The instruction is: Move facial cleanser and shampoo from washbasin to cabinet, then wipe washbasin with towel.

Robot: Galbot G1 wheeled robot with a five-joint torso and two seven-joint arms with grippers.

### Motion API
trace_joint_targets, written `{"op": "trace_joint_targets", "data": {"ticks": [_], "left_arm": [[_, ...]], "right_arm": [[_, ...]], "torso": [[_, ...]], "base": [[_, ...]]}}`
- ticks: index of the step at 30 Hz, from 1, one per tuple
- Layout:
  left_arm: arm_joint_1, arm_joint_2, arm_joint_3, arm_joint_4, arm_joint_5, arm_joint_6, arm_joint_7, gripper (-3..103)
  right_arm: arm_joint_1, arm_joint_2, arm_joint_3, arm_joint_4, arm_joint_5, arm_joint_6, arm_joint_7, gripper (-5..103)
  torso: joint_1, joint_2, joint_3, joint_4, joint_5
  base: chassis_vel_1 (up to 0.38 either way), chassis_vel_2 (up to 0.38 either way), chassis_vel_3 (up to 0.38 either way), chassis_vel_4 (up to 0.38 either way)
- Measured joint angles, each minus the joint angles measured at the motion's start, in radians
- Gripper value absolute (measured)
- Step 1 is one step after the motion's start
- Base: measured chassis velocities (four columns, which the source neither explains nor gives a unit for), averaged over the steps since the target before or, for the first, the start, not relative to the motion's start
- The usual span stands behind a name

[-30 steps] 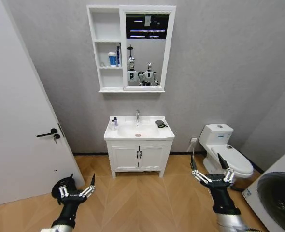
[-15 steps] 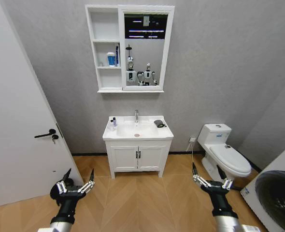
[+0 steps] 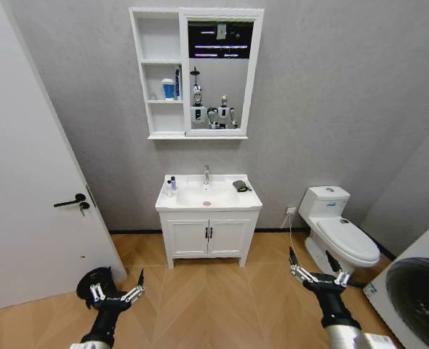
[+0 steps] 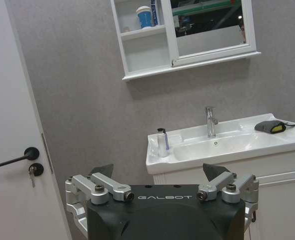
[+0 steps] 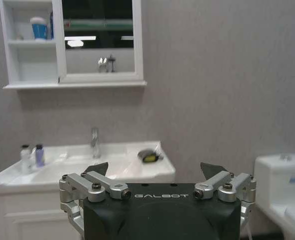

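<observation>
Approach stage, nothing grasped yet. Robot stands well back from the washbasin [image 3: 208, 196], which sits at 12 o'clock straight ahead. Two small bottles [image 3: 171, 183], likely the cleanser and shampoo, stand together on the basin's rear left corner, about 10 o'clock from the bowl. Towel [image 3: 241, 186], dark and folded, lies on the rear right corner, about 2 o'clock from the bowl. Cabinet [image 3: 196, 73] hangs on the wall above the basin, open shelves on its left side, a blue-and-white cup [image 3: 169, 89] on the middle shelf.

Left end effector [image 3: 117, 294] is low at 7 o'clock, fingers spread, empty. Right end effector [image 3: 315, 270] is low at 5 o'clock, fingers spread, empty. Both hover over the wood floor [image 3: 214, 305], far from the basin.

Next move, as I judge it: drive closer to the basin so the bottles come within the left arm's reach.
</observation>
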Motion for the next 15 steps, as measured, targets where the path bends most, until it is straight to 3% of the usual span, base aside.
{"op": "trace_joint_targets", "data": {"ticks": [2,6,10,15], "left_arm": [[0.002,0.0,0.0,-0.004,0.0,0.003,0.004,98],[0.004,0.0,0.0,-0.004,0.0,0.003,0.006,98],[0.005,0.0,-0.001,-0.004,-0.001,0.003,0.008,98],[0.007,0.0,0.005,-0.004,0.002,0.0,0.012,98]], "right_arm": [[-0.017,-0.007,-0.004,0.009,0.067,-0.113,-0.02,100],[-0.016,-0.008,-0.005,0.004,0.071,-0.142,-0.028,100],[-0.009,-0.006,0.007,-0.026,0.034,-0.124,-0.046,100],[-0.01,0.004,0.007,-0.066,-0.02,-0.051,-0.045,100]], "torso": [[0.0,0.0,0.0,0.0,0.0001],[0.0,0.0,0.0,0.0,0.0001],[0.0,0.0,0.0,0.0,0.0],[0.0,0.0,0.0,0.0,0.0002]], "base": [[0.0,0.0,0.0,0.0],[0.0,0.0,0.0,0.0],[0.0,0.0,0.0,0.0],[0.0,0.0,0.0,0.0]]}}
